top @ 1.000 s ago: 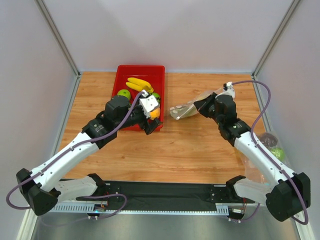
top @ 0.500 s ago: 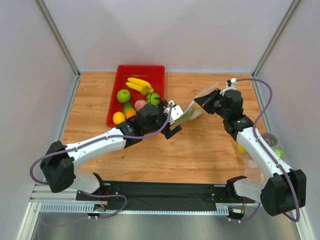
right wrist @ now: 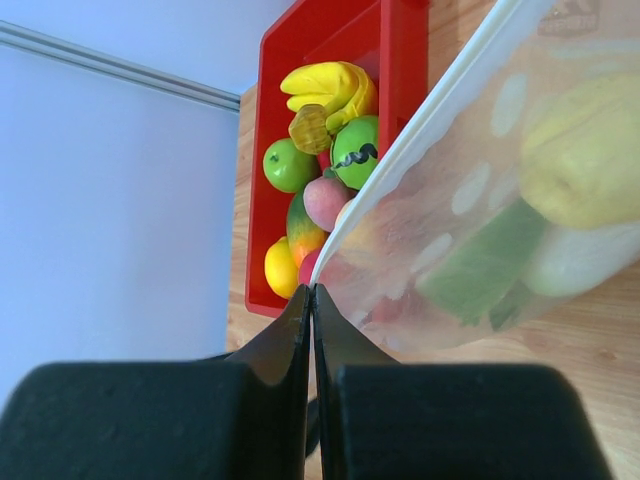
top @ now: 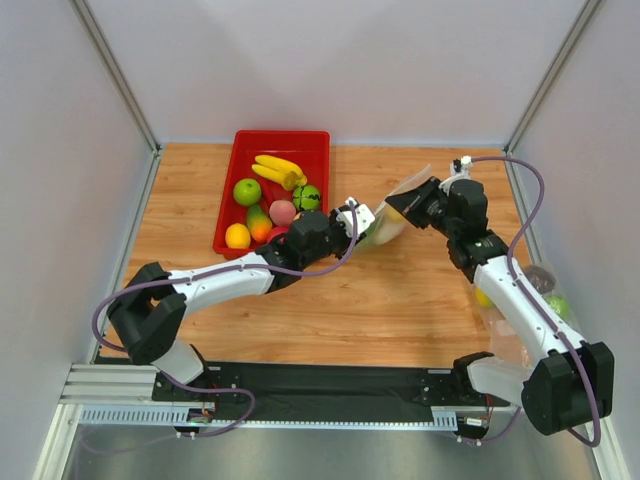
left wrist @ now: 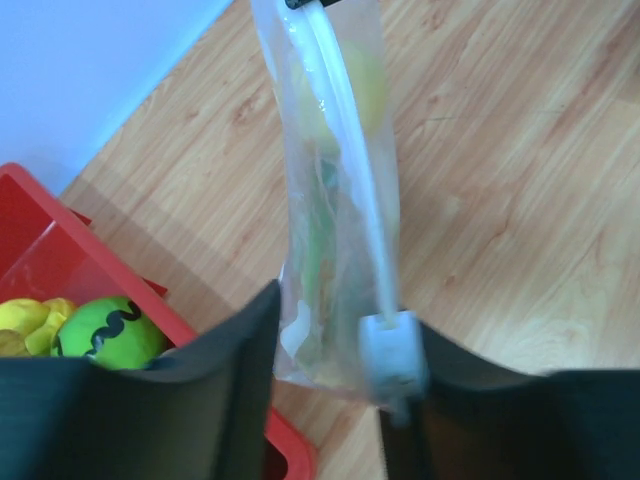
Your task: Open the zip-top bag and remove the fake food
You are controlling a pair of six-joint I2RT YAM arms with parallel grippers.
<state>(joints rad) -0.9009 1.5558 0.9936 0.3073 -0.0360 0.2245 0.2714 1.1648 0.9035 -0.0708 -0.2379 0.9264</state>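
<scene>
The zip-top bag (top: 392,222), clear with white dots, hangs above the table between both grippers. My right gripper (top: 398,206) is shut on its upper corner, pinching the white zip strip (right wrist: 400,160). In the right wrist view the fake food shows through the plastic: a pale yellow fruit (right wrist: 580,150), a dark green cucumber (right wrist: 480,265) and a white vegetable (right wrist: 585,262). My left gripper (top: 360,222) is at the bag's other end. In the left wrist view its jaws (left wrist: 335,365) are still open around the bag's end, closing, and the white slider (left wrist: 393,350) rests against the right finger.
A red tray (top: 282,135) at the back left holds bananas (top: 280,170), a green apple (top: 246,191), an orange and other toy fruit. A plain clear bag (top: 545,285) with green pieces lies at the right edge, beside the right arm. Walls stand on three sides.
My left arm swung from over the red tray across to the bag's left end, and its jaws narrowed around it. The right gripper raised the bag a little and kept its hold.
</scene>
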